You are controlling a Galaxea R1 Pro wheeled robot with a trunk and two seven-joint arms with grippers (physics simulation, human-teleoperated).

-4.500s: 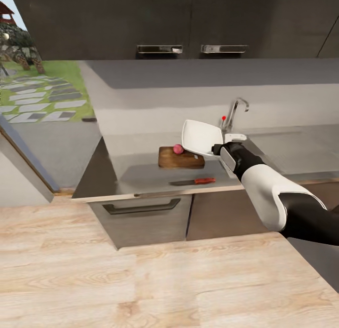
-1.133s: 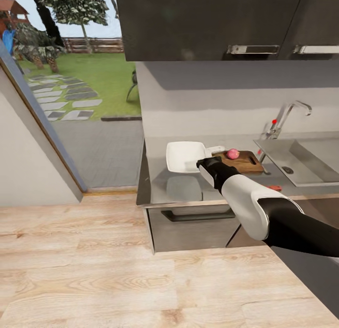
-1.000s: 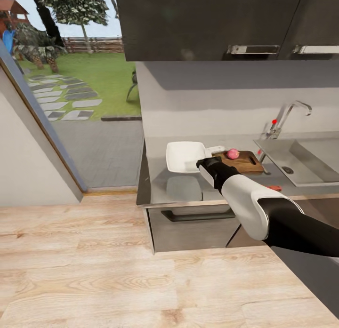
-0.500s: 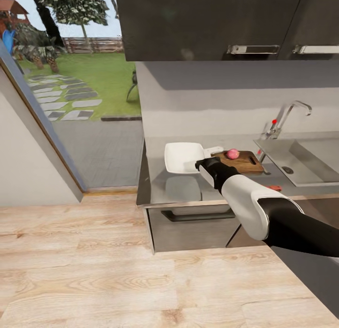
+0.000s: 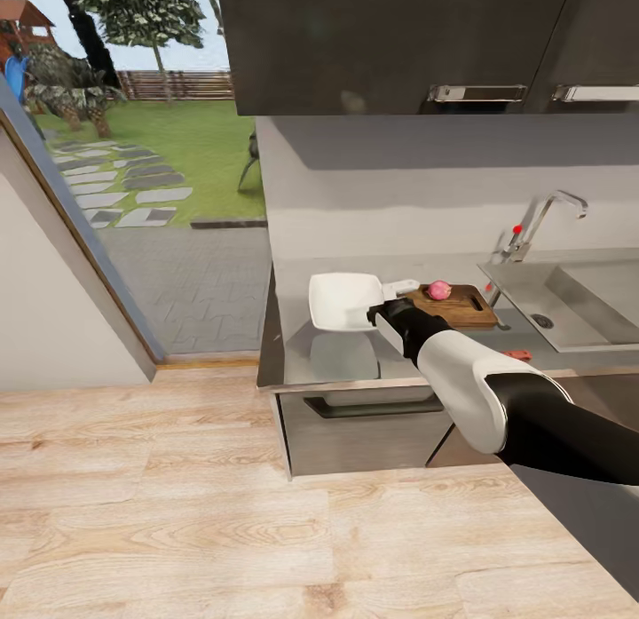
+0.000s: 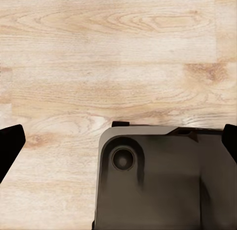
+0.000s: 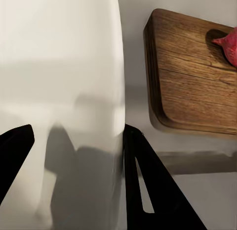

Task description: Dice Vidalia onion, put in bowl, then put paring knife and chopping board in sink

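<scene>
Left gripper (image 6: 118,141) hangs over wood flooring (image 6: 98,67), fingers wide apart, empty. On the countertop (image 5: 293,353), the right gripper (image 5: 383,310) clamps the empty bowl (image 5: 342,301) by its rim. The right wrist view shows the rim between the fingers. Beside it, the chopping board (image 5: 457,304) carries the Vidalia onion (image 5: 437,289); then the paring knife (image 5: 517,355) and the sink (image 5: 568,313).

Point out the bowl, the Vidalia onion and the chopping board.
bowl (image 5: 342,301), head view, middle of its white inside.
Vidalia onion (image 5: 437,290), head view, centre of the pink ball.
chopping board (image 7: 190,74), right wrist view, bare wooden top.
</scene>
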